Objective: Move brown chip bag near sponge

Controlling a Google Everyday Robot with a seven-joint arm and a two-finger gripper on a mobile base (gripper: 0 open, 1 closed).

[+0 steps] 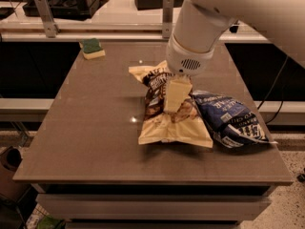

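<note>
Large white robot arm (205,23) enters from upper right; its upper part is cut off by frame edge. Cream-coloured hand (174,98) at arm's tip points down onto middle of crinkly brown chip bag with cream-yellow edges (164,130), which is held just above centre of flat grey-brown counter (86,128). Hand hides bag's middle. Hand is pinching bag. Bag lettering partly covered, unreadable. Crumpled blue chip bag (233,120) touches brown bag's right side. Small green-topped yellow sponge (93,48) sits near far left corner, well apart from both bags.
</note>
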